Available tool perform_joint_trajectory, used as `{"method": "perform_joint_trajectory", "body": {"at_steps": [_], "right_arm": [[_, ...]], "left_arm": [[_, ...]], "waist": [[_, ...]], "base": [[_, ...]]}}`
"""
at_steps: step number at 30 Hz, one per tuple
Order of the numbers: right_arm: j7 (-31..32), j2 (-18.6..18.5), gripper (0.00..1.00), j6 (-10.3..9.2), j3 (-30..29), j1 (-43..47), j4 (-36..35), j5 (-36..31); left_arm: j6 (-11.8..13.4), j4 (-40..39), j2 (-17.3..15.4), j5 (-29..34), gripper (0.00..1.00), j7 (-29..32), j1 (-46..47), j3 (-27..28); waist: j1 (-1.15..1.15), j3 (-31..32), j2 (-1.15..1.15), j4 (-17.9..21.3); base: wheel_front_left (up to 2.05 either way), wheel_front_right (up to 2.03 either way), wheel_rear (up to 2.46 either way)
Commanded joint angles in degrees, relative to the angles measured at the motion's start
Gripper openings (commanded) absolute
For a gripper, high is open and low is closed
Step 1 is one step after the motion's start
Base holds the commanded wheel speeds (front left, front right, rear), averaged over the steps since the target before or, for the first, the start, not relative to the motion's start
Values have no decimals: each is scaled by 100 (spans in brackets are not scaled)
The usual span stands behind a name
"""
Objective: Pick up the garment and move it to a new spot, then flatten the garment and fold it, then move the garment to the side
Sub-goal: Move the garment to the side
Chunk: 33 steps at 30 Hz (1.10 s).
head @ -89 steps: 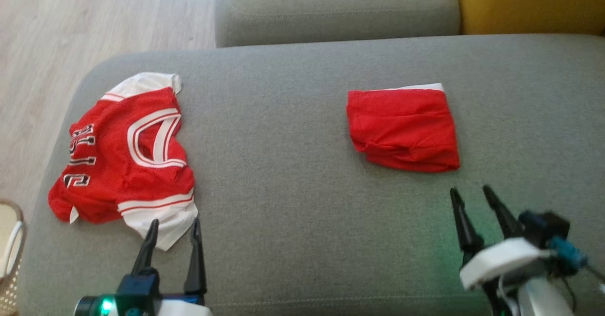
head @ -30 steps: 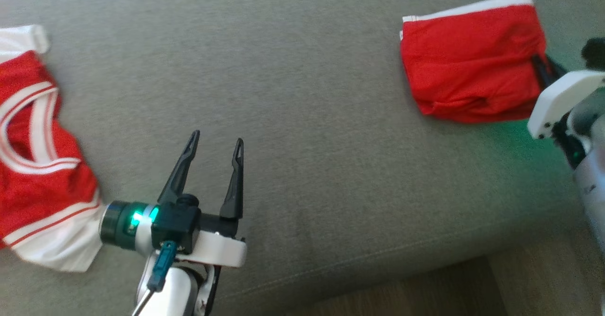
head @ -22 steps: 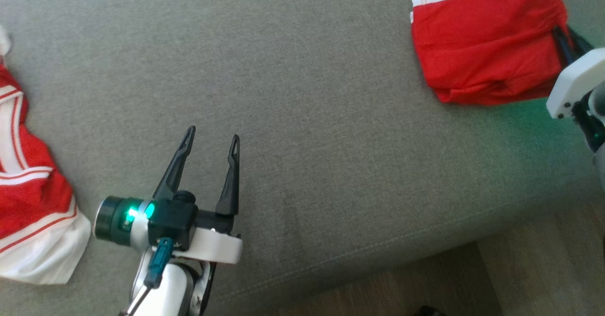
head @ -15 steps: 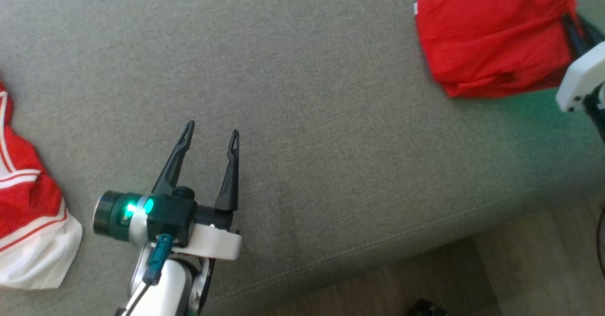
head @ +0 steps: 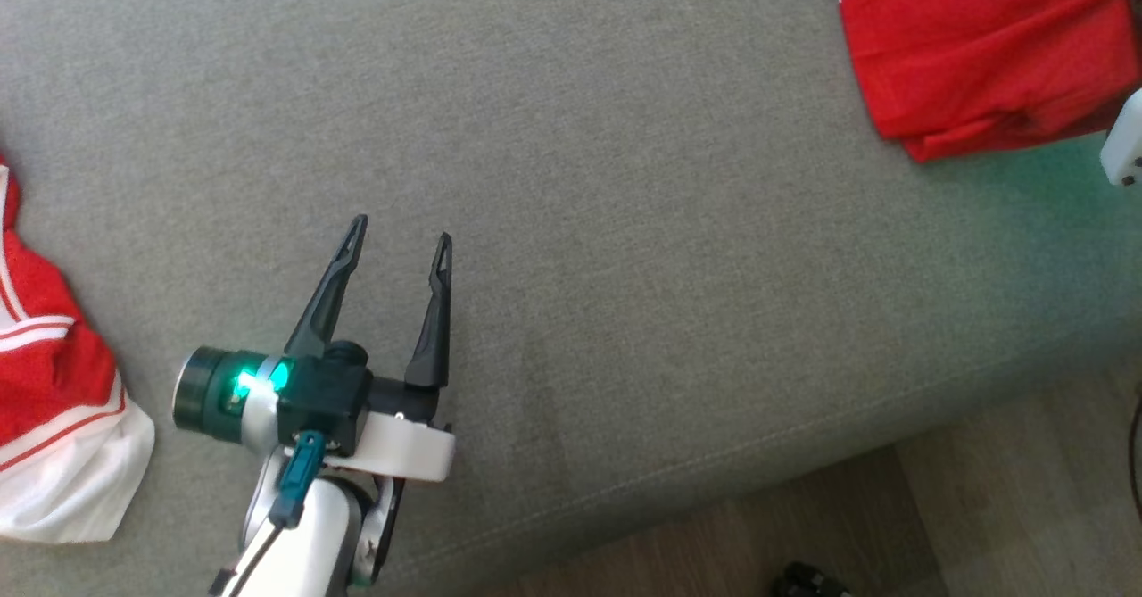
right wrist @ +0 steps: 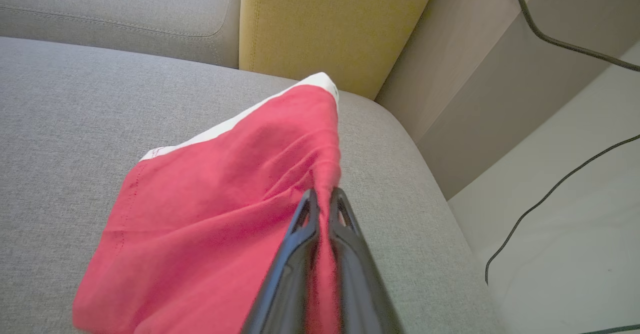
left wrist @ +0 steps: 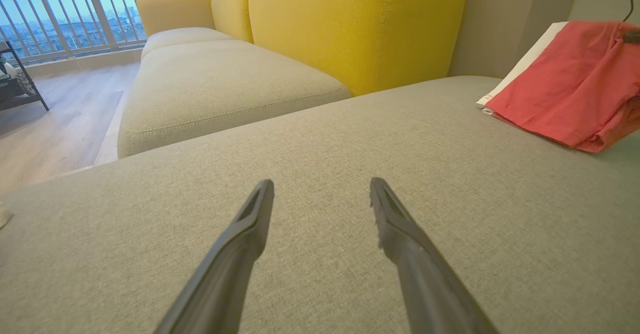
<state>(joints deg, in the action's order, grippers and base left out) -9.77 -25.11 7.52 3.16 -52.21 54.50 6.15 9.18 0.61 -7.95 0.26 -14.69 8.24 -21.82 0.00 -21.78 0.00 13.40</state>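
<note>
Folded garment [head: 972,53], head view upper right, edge clamped in right jaws; one-edge drag may unfold it or slip. Idle left jaws apart over sofa [head: 624,178].

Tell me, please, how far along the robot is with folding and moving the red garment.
Done: the red garment looks folded into a compact rectangle on the grey cushion. In hand: the right jaws are shut on its edge; the left jaws stand open over bare cushion. Left: carrying it aside and letting go. A crumpled jersey at the robot's left lies unfolded.
</note>
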Motion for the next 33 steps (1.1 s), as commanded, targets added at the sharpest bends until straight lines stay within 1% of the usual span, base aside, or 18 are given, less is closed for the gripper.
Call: {"method": "perform_joint_trajectory", "body": {"at_steps": [1,2,3,4,7,10,12,15,19,22,24,28,33], "right_arm": [[-69,-127,3,-3,-5,26,-182,-41],[-69,-115,22,-3,-51,36,-181,-84],[-60,-97,51,-3,-117,44,-173,-116],[-71,-75,100,-3,-179,53,-179,-162],[-200,-34,100,-3,-284,111,-279,-428],[-371,57,100,-3,-479,233,-569,-796],[-453,237,100,-3,-647,373,-897,-1012],[-503,675,100,-3,-850,708,-1442,-1154],[-518,1277,100,-3,-806,1253,-2121,-1099],[-520,1686,100,-3,-701,1750,-2590,-883],[-521,1887,100,-3,-654,2102,-2853,-748],[-521,2126,100,-3,-581,2791,-3374,-617],[-522,2213,100,-3,-547,3463,-4012,-534]], "left_arm": [[48,-161,-61,-46,100,-31,147,137],[53,-159,-61,-52,100,-31,144,137],[60,-158,-60,-57,100,-31,141,138],[65,-156,-58,-65,100,-31,137,139],[60,-140,-43,-90,100,-31,140,128],[83,-165,-3,-99,100,-31,150,114],[110,-181,24,-111,100,-31,117,113],[162,-190,56,-155,100,-31,27,151],[205,-231,117,-266,100,-31,-112,238],[222,-263,174,-369,100,-31,-228,328],[234,-253,211,-443,100,-31,-315,409],[224,-264,278,-571,100,-31,-474,574],[216,-355,335,-632,100,-31,-703,795]], "waist": [[0,8,0,-10],[0,17,0,-16],[0,26,0,-19],[0,37,0,-22],[0,84,0,-50],[0,178,0,-113],[0,272,0,-171],[0,449,0,-280],[0,692,0,-486],[0,882,0,-680],[0,999,0,-819],[0,1219,0,-1083],[0,1438,0,-1313]], "base": [[0,0,0],[0,0,0],[0,0,0],[0,0,0],[0,0,0],[0,0,0],[0,0,0],[0,0,0],[0,0,0],[0,0,0],[0,0,0],[0,0,0],[0,0,0]]}}
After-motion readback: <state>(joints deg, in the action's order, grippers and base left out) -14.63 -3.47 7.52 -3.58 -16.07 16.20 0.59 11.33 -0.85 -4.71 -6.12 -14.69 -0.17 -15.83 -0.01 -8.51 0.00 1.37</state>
